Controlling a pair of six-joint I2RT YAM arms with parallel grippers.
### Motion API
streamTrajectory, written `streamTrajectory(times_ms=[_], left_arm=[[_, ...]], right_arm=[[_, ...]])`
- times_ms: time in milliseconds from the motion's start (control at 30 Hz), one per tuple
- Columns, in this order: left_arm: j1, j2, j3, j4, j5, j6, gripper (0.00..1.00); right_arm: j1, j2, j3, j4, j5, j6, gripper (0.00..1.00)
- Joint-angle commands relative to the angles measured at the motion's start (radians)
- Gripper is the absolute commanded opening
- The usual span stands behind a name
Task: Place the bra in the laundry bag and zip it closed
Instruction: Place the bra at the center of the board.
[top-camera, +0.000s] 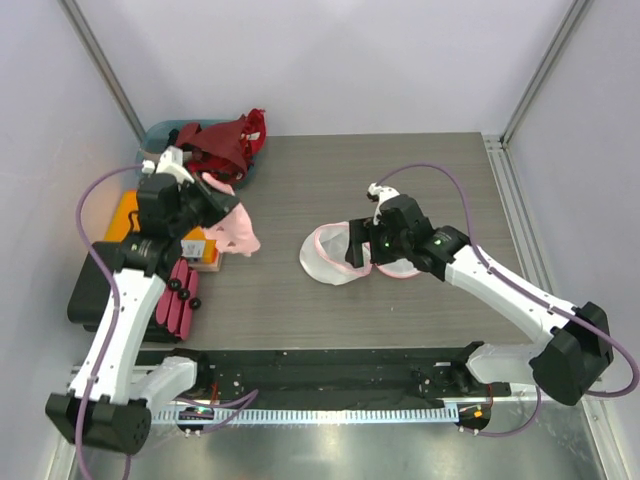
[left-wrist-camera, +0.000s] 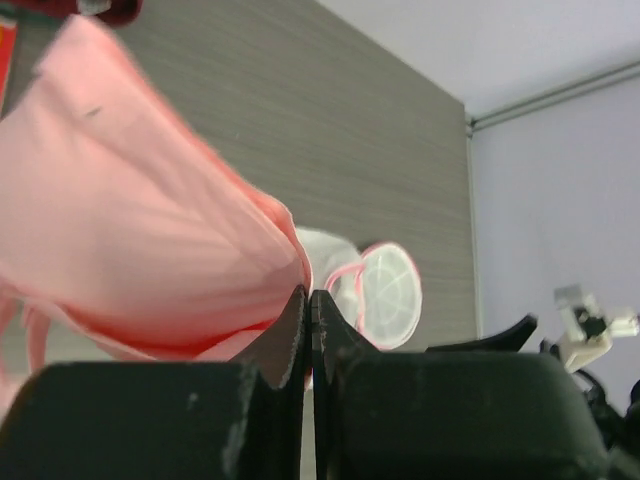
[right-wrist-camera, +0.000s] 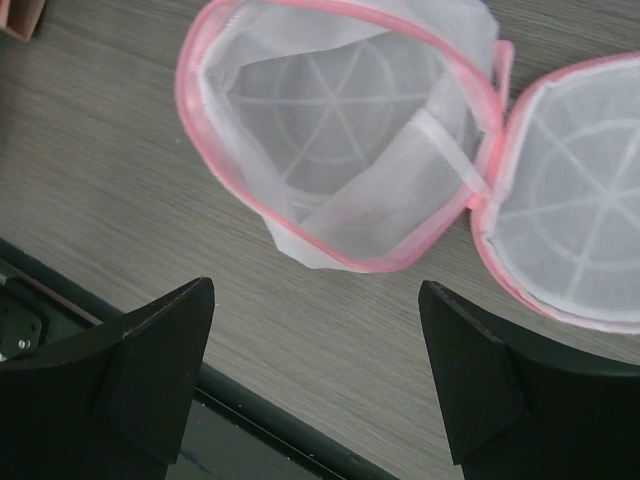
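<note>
The left gripper has its fingers pressed together on a fold of the pink bra, which hangs from the tips above the table, well apart from the bag. The right gripper has its fingers spread wide and holds nothing; it hovers over the 3 o'clock side of the laundry bag, clear of the mesh. The bag lies near the middle of the table, unzipped, its white mesh cup gaping upward with pink trim round the mouth (the flat round lid half lies flopped open beside it, joined at the seam). Seen from above, the bra is at 9 o'clock from the bag, with bare tabletop between them. At 10 o'clock, off the table's corner, sits a teal bin with dark red clothes spilling over its rim.
</note>
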Motion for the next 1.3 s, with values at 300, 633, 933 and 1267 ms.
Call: streamTrajectory(times_ms=[300, 633, 933, 1267], left_arm=[[-0.015, -0.255, -0.103, -0.595, -0.063, 0.149, 0.00], [-0.038, -0.134, -0.061, -0.753, -0.235, 0.226, 0.00], [-0.381, 0.044, -0.184, -0.450, -0.332, -0.074, 0.00], [-0.647, 0.333, -0.193, -0.276, -0.327, -0.152, 0.33]], right_arm=[[0.206, 0.142, 0.071, 0.191, -0.083, -0.038, 0.86], [0.242, 0.172, 0.022, 0.224, -0.047, 0.008, 0.86], [0.242, 0.053, -0.067, 0.261, -0.009, 0.061, 0.87], [0.242, -0.022, -0.149, 0.254, 0.006, 0.091, 0.87]])
